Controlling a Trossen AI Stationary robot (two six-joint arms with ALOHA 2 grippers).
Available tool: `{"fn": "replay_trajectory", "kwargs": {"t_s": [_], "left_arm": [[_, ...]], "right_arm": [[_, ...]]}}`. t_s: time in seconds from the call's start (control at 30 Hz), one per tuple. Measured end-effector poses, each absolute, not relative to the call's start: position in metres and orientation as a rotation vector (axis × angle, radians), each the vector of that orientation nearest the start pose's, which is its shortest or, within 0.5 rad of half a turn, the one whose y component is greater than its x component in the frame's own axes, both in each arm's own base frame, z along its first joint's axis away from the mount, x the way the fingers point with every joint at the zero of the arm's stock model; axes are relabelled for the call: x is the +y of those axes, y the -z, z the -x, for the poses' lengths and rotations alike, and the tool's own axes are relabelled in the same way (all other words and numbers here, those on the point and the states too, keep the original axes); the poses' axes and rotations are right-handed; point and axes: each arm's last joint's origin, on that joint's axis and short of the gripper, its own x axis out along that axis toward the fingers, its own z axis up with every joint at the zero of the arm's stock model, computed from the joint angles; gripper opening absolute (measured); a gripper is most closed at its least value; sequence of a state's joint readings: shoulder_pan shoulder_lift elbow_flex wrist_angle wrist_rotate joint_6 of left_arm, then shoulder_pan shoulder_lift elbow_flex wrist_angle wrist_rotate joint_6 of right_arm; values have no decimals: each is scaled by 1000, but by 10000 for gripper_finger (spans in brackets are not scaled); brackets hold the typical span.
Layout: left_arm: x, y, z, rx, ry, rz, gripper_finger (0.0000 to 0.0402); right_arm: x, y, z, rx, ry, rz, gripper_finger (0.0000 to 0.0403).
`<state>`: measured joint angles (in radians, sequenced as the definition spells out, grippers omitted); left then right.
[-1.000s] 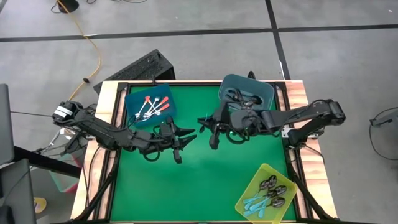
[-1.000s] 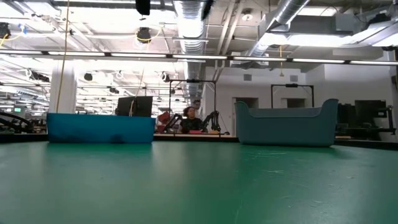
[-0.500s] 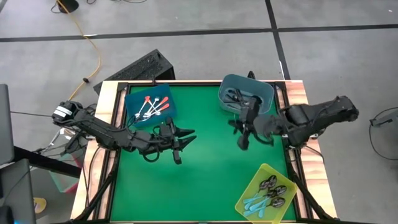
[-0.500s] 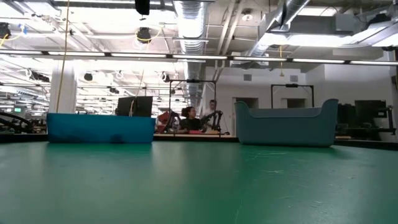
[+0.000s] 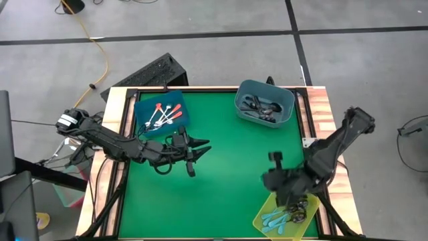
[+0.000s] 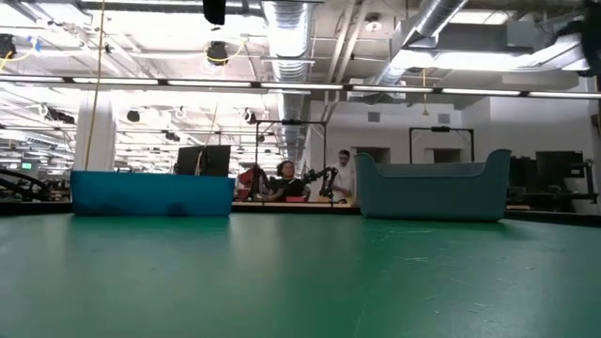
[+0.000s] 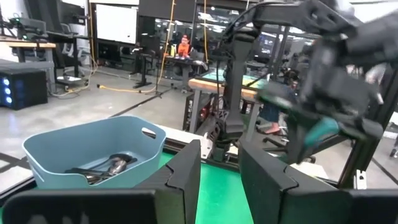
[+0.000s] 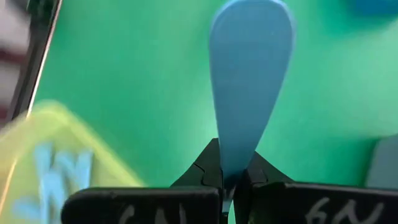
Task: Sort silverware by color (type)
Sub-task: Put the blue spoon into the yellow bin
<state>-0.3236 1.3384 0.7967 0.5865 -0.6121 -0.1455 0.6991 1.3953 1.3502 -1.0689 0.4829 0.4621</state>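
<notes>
Your right gripper (image 5: 281, 189) is clamped on a light blue spoon handle (image 8: 249, 81), just at the yellow tray (image 5: 264, 215).

From above, your right arm folds back over the yellow tray's near-centre edge, and that tray already holds light blue spoons (image 5: 274, 219) with their shiny bowls (partly hidden under the arm). In the right wrist view the fingers (image 8: 205, 168) pinch the narrow end of the blue handle, with the yellow tray beside it over the green mat (image 5: 221, 194). Your left gripper (image 5: 198, 148) waits over the mat, well apart from the yellow tray and near the dark blue bin (image 5: 142, 107) of orange-red spoons (image 5: 164, 114); its fingers (image 7: 186, 174) stand parted with nothing between them. The grey-blue tub (image 5: 265, 104) holds the dark-handled spoons (image 5: 257, 107), across the mat from the yellow tray.
</notes>
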Motion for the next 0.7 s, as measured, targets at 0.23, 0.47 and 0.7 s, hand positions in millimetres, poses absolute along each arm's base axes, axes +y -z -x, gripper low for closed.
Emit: {"fn": "replay_trajectory", "kwargs": {"t_s": [0.23,0.47,0.7], "left_arm": [[-74,-290,-282,-62,-298,164,93],[-74,-286,-283,-27,-301,157,93],[-74,-284,-282,-13,-302,163,93]], "right_arm": [[189,-287,-215,1182,-70,289,19],[216,-253,-214,1363,-165,338,19],[239,-229,-204,1463,-162,340,19]]}}
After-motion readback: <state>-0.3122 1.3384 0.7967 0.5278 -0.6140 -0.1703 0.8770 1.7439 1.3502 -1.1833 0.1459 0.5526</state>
